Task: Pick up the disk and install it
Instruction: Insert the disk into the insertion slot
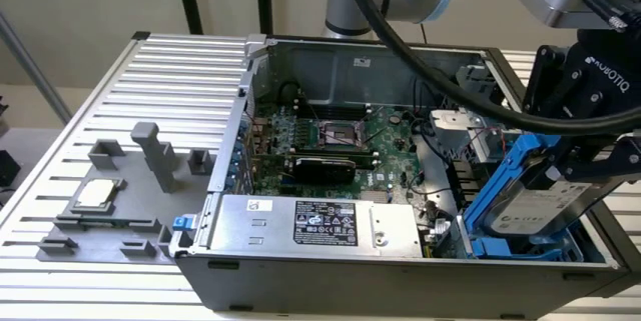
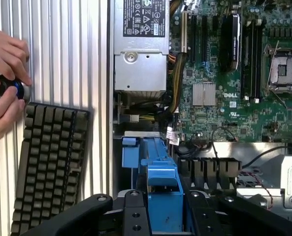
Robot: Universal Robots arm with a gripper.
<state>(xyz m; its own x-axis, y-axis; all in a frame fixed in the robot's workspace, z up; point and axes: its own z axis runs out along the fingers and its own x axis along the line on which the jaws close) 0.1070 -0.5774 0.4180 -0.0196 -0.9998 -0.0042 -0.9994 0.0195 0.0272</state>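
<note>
Exterior view: the gripper [image 1: 579, 173] clamps the tilted disk [image 1: 531, 212] in the blue bay [image 1: 501, 249], at the computer case [image 1: 380, 280] corner, exterior view's right.

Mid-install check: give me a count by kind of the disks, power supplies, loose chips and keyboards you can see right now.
disk, held by the gripper: 1
power supply: 1
loose chip on the grey fixture: 1
keyboard: 1
Total: 4
</note>
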